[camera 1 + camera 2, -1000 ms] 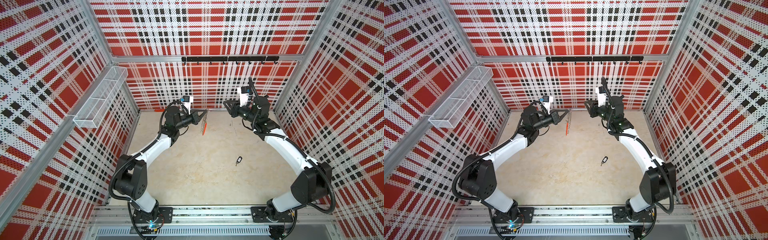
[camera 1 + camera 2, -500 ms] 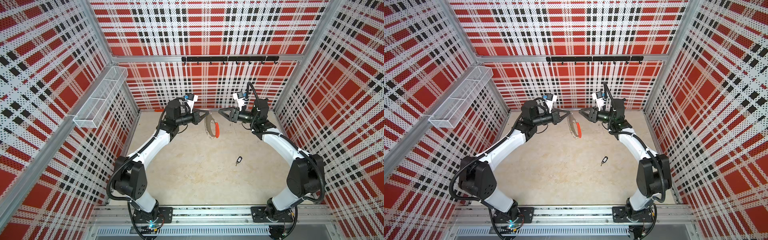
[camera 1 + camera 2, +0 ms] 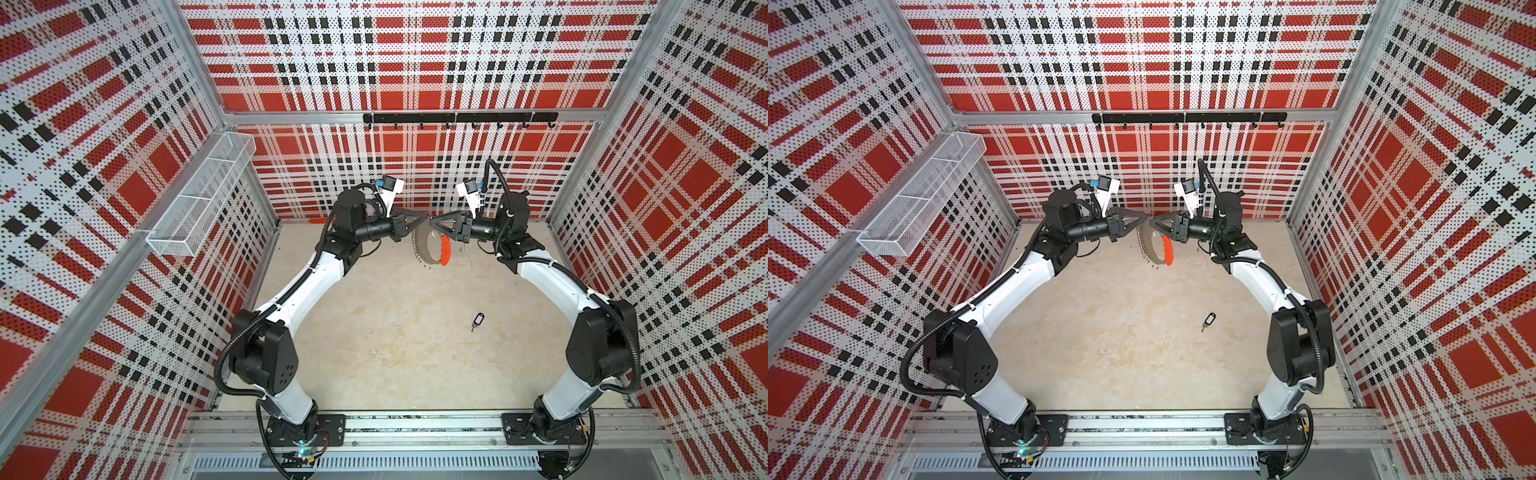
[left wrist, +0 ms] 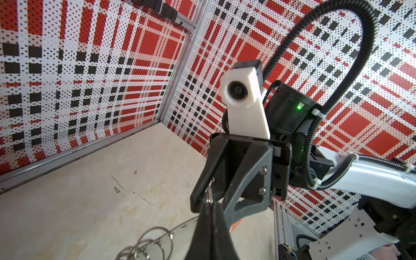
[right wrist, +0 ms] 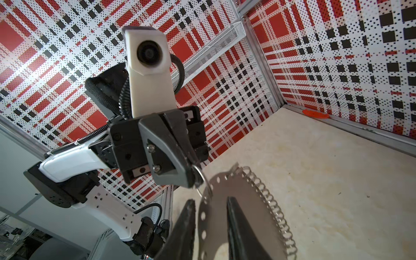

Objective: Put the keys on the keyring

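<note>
The keyring (image 3: pixel 424 248), a grey metal hoop with a red-orange segment (image 3: pixel 445 251) and several small split rings, hangs above the floor at the back middle in both top views. My left gripper (image 4: pixel 210 203) is shut on one small split ring (image 4: pixel 209 196) at the hoop's top. My right gripper (image 5: pixel 210 202) faces it tip to tip. Its jaws stand a little apart astride the hoop's holed edge (image 5: pixel 203 216), and a gap shows beside one finger (image 5: pixel 186 225). The keys (image 3: pixel 478 321), a small silver key with a black tag, lie on the floor, right of centre.
A lone red-orange strip (image 3: pixel 316 221) lies at the foot of the back wall. A wire basket (image 3: pixel 199 199) hangs on the left wall. A black hook rail (image 3: pixel 457 118) runs along the back wall. Plaid perforated walls close in three sides.
The left gripper carried the keyring rightward and the hoop turned from edge-on to broadside. The right gripper swung in to meet it and brought its part-open jaws around the hoop's top.
</note>
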You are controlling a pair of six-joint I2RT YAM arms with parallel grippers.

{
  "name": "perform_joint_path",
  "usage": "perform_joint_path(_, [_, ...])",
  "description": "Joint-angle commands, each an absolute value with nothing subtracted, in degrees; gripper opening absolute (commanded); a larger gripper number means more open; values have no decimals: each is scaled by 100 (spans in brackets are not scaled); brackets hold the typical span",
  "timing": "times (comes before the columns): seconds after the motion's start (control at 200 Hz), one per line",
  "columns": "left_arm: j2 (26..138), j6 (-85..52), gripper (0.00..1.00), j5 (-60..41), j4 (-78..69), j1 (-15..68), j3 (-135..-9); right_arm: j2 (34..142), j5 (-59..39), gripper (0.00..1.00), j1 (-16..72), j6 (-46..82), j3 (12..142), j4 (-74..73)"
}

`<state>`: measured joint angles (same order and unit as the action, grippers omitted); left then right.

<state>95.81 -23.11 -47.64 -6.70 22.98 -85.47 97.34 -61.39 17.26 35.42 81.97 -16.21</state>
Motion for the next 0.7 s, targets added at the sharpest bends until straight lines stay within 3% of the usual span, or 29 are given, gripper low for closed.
perform_joint_path(0.0, [9691, -2153, 0, -4868, -613, 2320, -8738, 9827, -6328, 25, 1792, 3603, 8425, -1891])
perform_joint_path(0.697, [9686, -2171, 0, -4914, -589, 2294, -8806, 9768, -6326, 24, 1564, 3554, 8345, -1666])
